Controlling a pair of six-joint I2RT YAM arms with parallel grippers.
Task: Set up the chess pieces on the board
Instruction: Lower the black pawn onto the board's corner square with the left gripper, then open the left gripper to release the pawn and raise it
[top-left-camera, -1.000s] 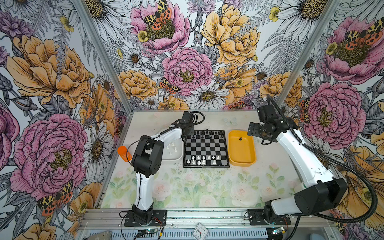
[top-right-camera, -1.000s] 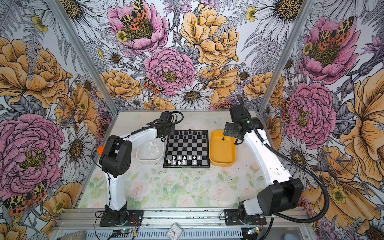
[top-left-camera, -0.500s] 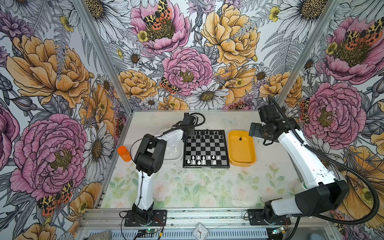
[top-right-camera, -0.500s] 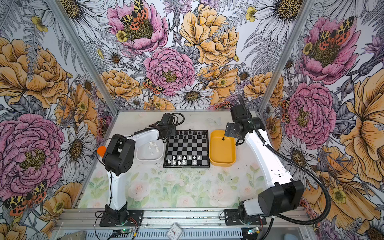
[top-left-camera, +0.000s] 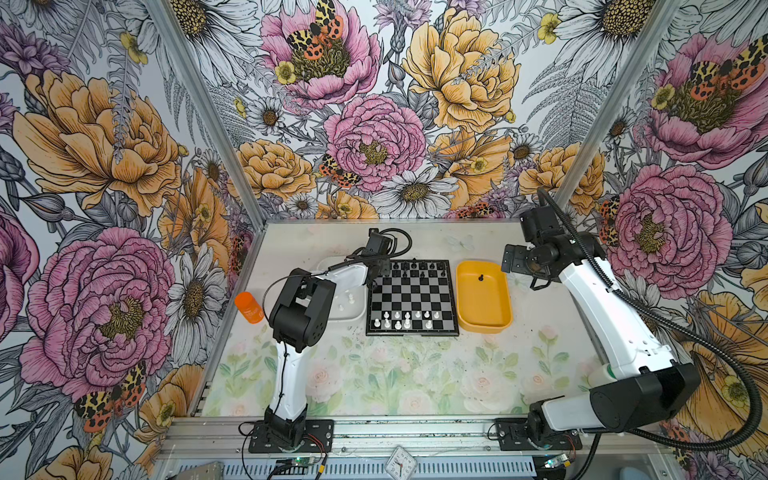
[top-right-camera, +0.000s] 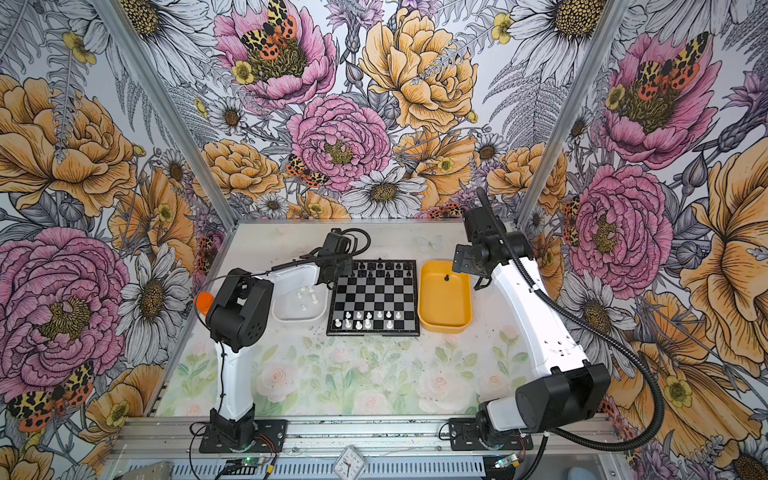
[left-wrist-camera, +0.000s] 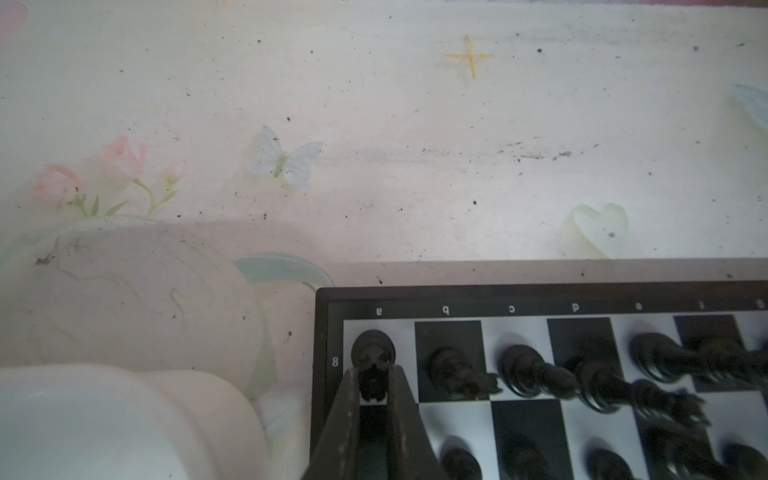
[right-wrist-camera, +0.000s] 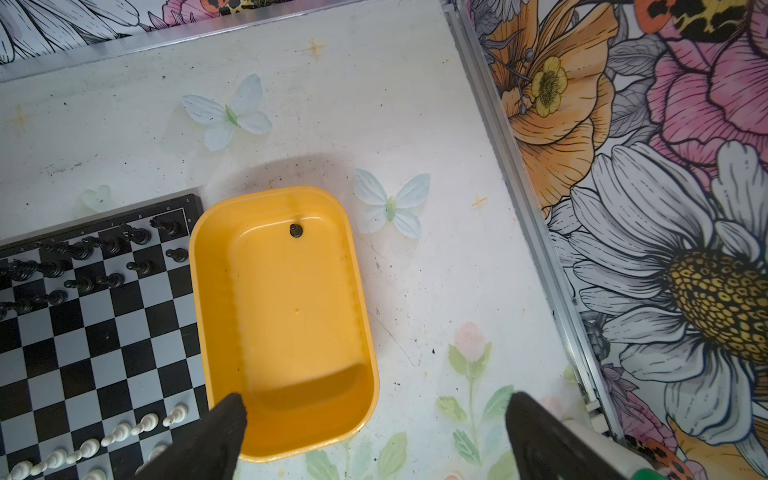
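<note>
Floral-walled cell, pale flower-print tabletop (top-left-camera: 395, 382). Board (top-left-camera: 412, 333) sits centre-back, between white tray (top-left-camera: 347, 319) and yellow tray (top-left-camera: 484, 329). Black pieces (top-left-camera: 419, 268) stand on its far rows. White pieces (top-left-camera: 399, 322) stand on its near rows, and more lie in white tray. Left gripper (left-wrist-camera: 374, 384): jaws clamped narrowly on black rook (left-wrist-camera: 372, 353), upright on corner square a8. Right gripper (right-wrist-camera: 374, 407): jaws wide, holding nothing, above yellow tray, which contains 1 black pawn (right-wrist-camera: 296, 230).

The floral tabletop (top-left-camera: 374, 374) carries three things in a row: white tray (top-left-camera: 351, 316) on the left, board (top-left-camera: 411, 332) just beside it, yellow tray (top-left-camera: 482, 303) right.
</note>
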